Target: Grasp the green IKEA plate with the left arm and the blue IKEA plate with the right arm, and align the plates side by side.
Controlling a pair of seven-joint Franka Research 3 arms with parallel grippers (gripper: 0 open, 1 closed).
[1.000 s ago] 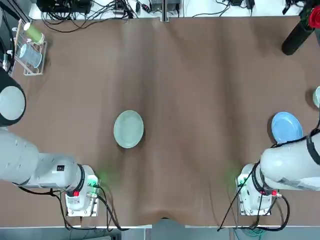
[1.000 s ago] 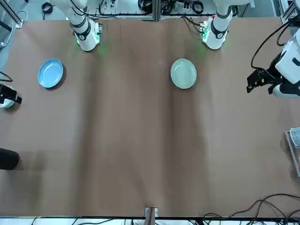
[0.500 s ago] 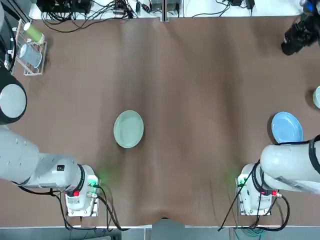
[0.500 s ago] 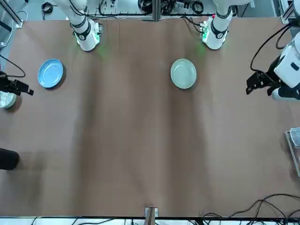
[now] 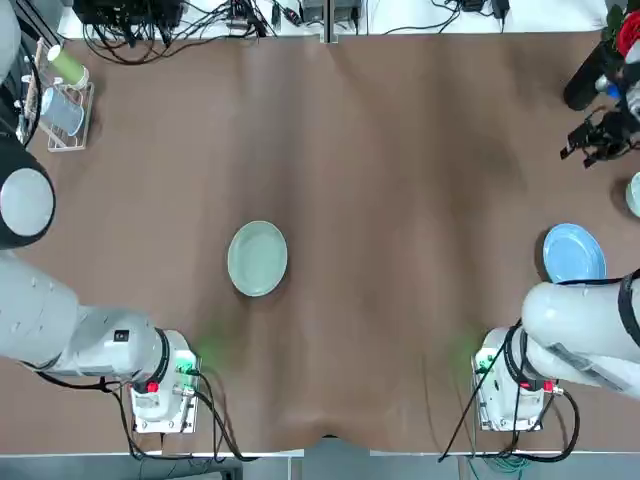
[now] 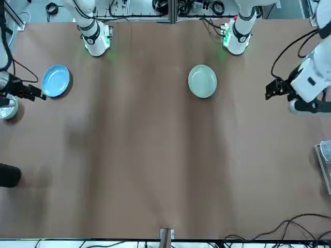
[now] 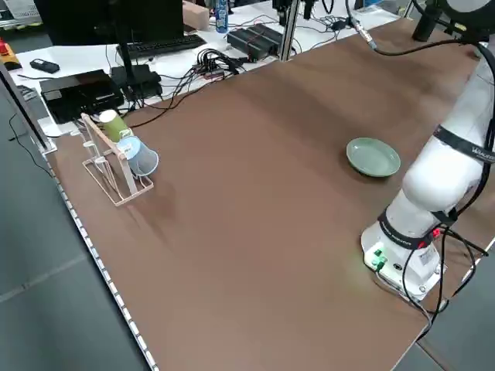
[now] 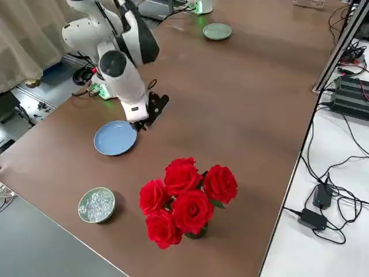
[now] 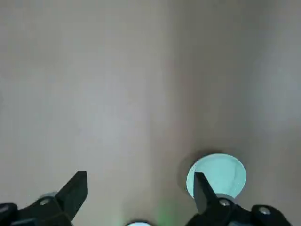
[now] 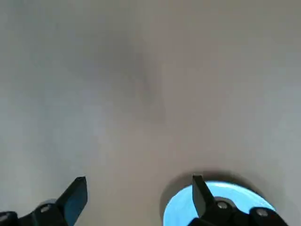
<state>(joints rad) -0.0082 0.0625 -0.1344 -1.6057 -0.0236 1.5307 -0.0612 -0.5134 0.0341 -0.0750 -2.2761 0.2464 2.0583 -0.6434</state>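
Note:
The pale green plate (image 5: 257, 258) lies flat left of the table's middle, also seen as the green plate (image 6: 202, 81) from across. The sky-blue plate (image 5: 573, 253) lies near the right edge. My right gripper (image 6: 31, 92) hangs open in the air just beyond the blue plate (image 6: 56, 80), apart from it; the blue plate (image 10: 221, 202) shows by one finger in its wrist view. My left gripper (image 6: 274, 89) hovers open off to the left side, well away from the green plate (image 9: 216, 174). Neither gripper holds anything.
A wooden rack with cups (image 5: 60, 95) stands at the far left corner. A black vase of red roses (image 8: 184, 199) and a small pale green bowl (image 8: 96, 204) stand along the right edge beyond the blue plate. Cables run along the far edge.
My right gripper has swung in from the right edge, closer to the blue plate. The left gripper has shifted slightly toward the table. Both plates stay put.

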